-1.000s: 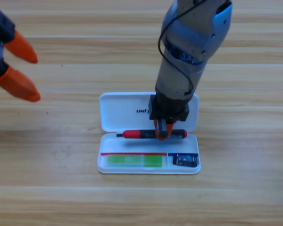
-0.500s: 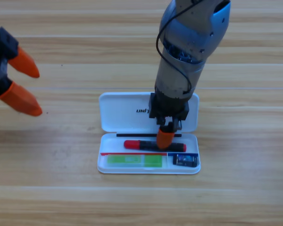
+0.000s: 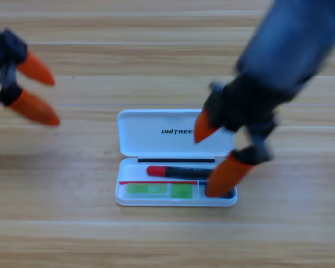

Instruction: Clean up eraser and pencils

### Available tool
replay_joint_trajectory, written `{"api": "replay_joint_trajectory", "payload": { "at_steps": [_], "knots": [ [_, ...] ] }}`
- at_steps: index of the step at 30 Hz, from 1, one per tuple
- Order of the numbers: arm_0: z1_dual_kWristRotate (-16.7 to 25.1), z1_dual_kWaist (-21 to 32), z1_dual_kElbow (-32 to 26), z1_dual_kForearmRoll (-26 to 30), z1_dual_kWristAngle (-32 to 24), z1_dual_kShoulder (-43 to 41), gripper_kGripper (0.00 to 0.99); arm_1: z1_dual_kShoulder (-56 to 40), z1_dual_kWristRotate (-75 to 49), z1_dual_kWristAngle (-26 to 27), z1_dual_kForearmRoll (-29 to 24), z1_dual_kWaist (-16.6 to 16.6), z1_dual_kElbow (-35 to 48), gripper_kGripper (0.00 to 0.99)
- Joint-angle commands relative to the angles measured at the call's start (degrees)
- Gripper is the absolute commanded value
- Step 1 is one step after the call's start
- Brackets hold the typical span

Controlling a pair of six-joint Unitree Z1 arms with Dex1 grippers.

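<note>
Right gripper (image 3: 216, 158) is motion-smeared over the right end of the white case (image 3: 135, 140), so I can't make out its body cleanly; the arm runs off the top right corner. Its two orange fingers (image 3: 226, 175) stand wide apart, holding nothing. The lower finger covers most of the eraser (image 3: 232, 194) in the case's lower right compartment; I see only a dark sliver of it. It also hides the right end of the red-and-black pencil (image 3: 176, 172), which lies flat in the case's tray, just above the green pencil (image 3: 159, 190). The green one sits in the lower left compartment, fully visible. The upper finger overlaps the right part of the open lid, beside the printed lettering.

Left gripper (image 3: 34, 89) waits well left of the case, partly cut off by the left edge, fingers apart and empty, a bit blurred.

Versus half a second back: the right gripper was pointing down on the red-and-black pencil; it has let go, spread, and swung up and right. The pencil stays in the tray. The left gripper has shifted slightly toward the case.
</note>
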Motion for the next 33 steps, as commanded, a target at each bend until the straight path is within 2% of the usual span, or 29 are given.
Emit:
{"api": "replay_joint_trajectory", "payload": {
  "at_steps": [1,5,7,10,12,15,21,33],
  "knots": [
    [-1.8,7.5,-3.9,-6.1,-7.3,7.9,0.942,-15.1,3.8,3.8,-1.7,0.3,5.8,0.93],
    [-2.9,8.9,-7.1,-12.0,-11.5,16.1,0.877,-19.8,5.3,5.2,-1.7,0.2,7.6,0.937],
    [-2.6,9.0,-10.0,-13.4,-12.6,20.3,0.778,-21.8,5.3,5.2,-1.7,-0.2,8.4,0.946],
    [-1.4,9.0,-13.1,-14.6,-15.2,25.5,0.531,-23.4,5.5,6.9,-1.8,-0.2,9.0,0.956],
    [-1.1,9.0,-13.6,-16.7,-16.4,28.0,0.314,-23.8,5.7,9.2,-1.7,-0.2,9.4,0.957],
    [-1.0,9.0,-13.1,-20.0,-17.2,31.2,0.0,-24.6,5.8,10.0,-1.7,-0.2,9.8,0.959],
    [-1.1,8.8,-8.3,-26.3,-19.7,34.8,0.0,-25.9,6.0,11.2,-1.8,-0.2,10.6,0.971],
    [0.2,4.0,-8.6,-23.1,-23.8,41.3,0.0,-27.9,6.1,12.4,-2.0,-0.2,11.1,0.98]
  ]
}}
